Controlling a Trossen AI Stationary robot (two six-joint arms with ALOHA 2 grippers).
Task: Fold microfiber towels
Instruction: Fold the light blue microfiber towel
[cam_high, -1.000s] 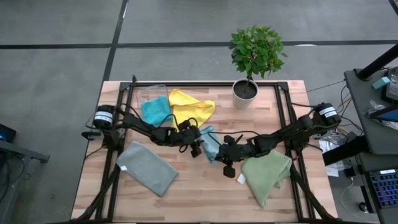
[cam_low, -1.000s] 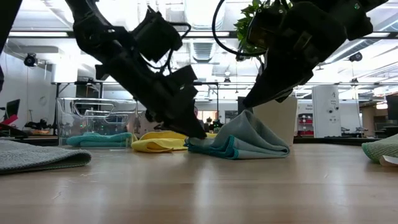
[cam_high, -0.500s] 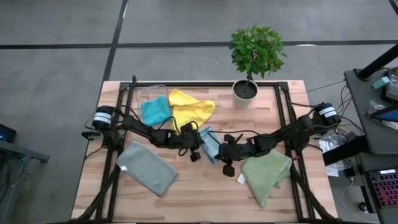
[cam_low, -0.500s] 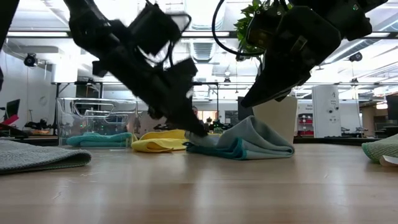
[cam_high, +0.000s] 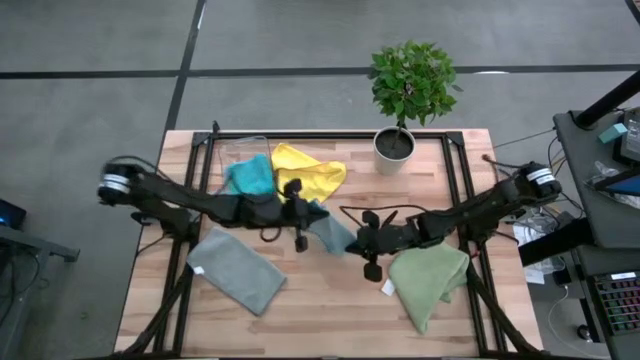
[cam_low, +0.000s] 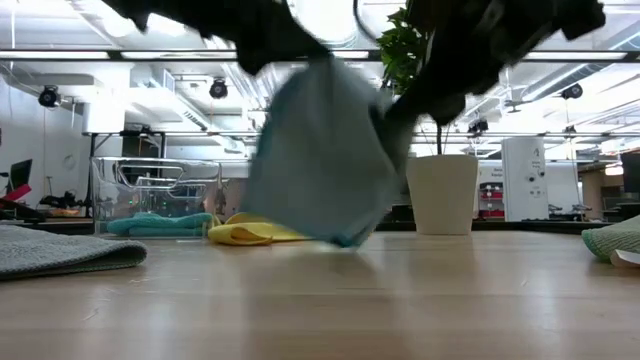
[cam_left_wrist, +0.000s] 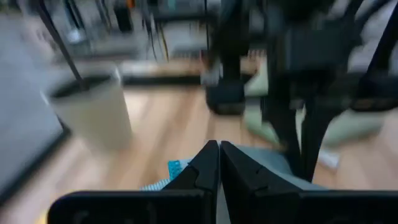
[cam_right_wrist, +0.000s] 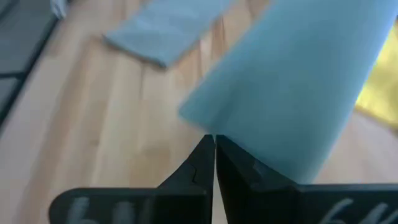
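The light blue towel (cam_low: 320, 150) hangs between my two grippers at the table's middle, and in the high view it shows as a small patch (cam_high: 330, 232). My left gripper (cam_high: 314, 215) is shut on its left end, my right gripper (cam_high: 352, 242) on its right end. The towel's lower corner (cam_low: 345, 240) hangs close to the table; whether it touches, I cannot tell. Flat at the near left lies the grey towel (cam_high: 238, 270), and the olive green towel (cam_high: 428, 282) lies at the near right. The yellow towel (cam_high: 308, 172) and the teal towel (cam_high: 250, 178) lie at the far left. My left gripper pinches the light blue towel's upper edge (cam_left_wrist: 186, 177) between its two shut fingers, coming nearly level from the table's left. The towel hangs below the fingers. How many layers it holds does not show. My right gripper pinches the towel's edge (cam_right_wrist: 231, 142) between its two shut fingers, slanting down from the table's right. The cloth spreads away past the fingertips and hangs down from them.
A white pot (cam_high: 394, 146) with a green plant stands at the far edge, right of centre. A clear plastic bin (cam_low: 150, 190) stands at the far left by the teal towel. Bare wood shows along the near edge between the grey and olive towels.
My left gripper has shut on the light blue towel's left end and risen quickly, tipping up toward level. My right gripper, still shut, has risen a little. The towel has gone from a crumpled heap on the table to a sheet hanging between the two grippers.
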